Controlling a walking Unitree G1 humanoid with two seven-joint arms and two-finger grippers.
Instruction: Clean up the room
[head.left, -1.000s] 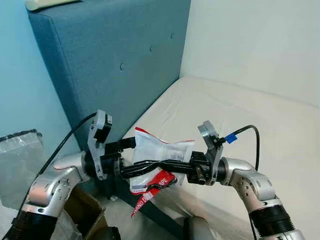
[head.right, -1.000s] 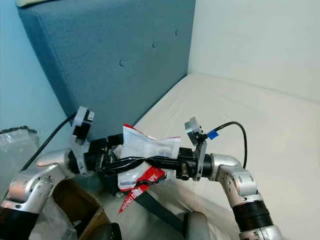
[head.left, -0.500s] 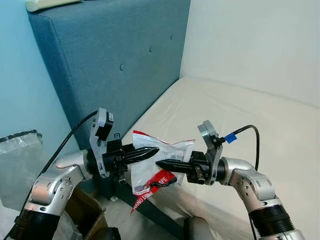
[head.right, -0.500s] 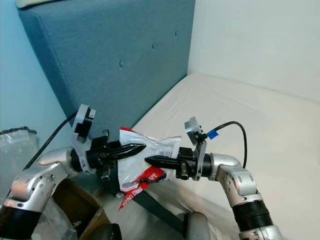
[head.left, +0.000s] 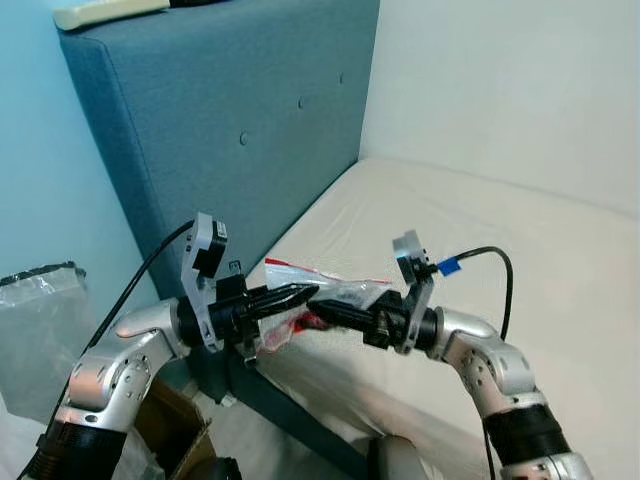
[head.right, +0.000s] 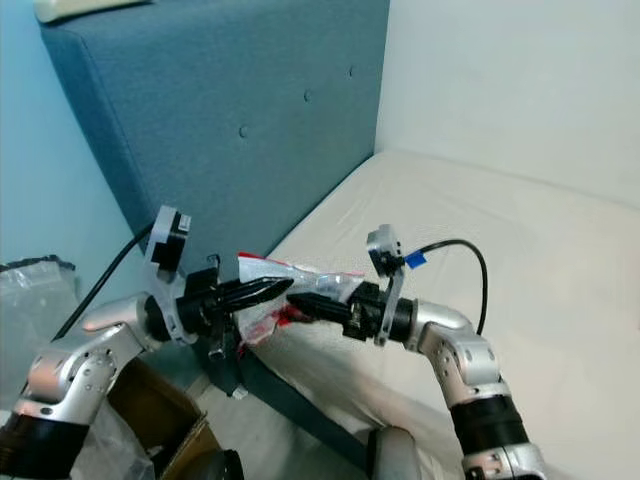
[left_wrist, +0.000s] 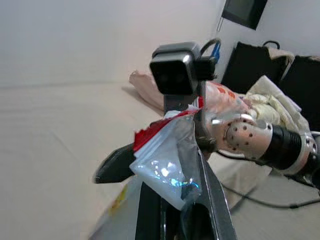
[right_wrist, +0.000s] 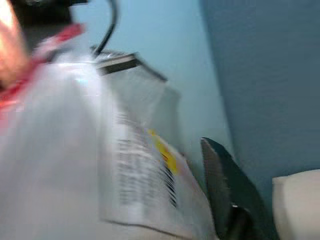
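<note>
Wrapper (head.left: 335, 291) off the bed (head.left: 480, 250), pinched in my left gripper (head.left: 290, 297), right gripper (head.left: 335, 313) open beside it, at the mattress corner. Pickup done, I judge; binning left, bag (head.left: 35, 320) nearby.

— What do you have around the bed (head.left: 480, 230)?
— Your bare cream mattress meets a tufted blue headboard (head.left: 230, 110). Pale blue wall (head.left: 40, 170) beside the headboard, white wall (head.left: 520, 80) behind the bed, cardboard box (head.left: 175, 430) at the headboard's foot.
</note>
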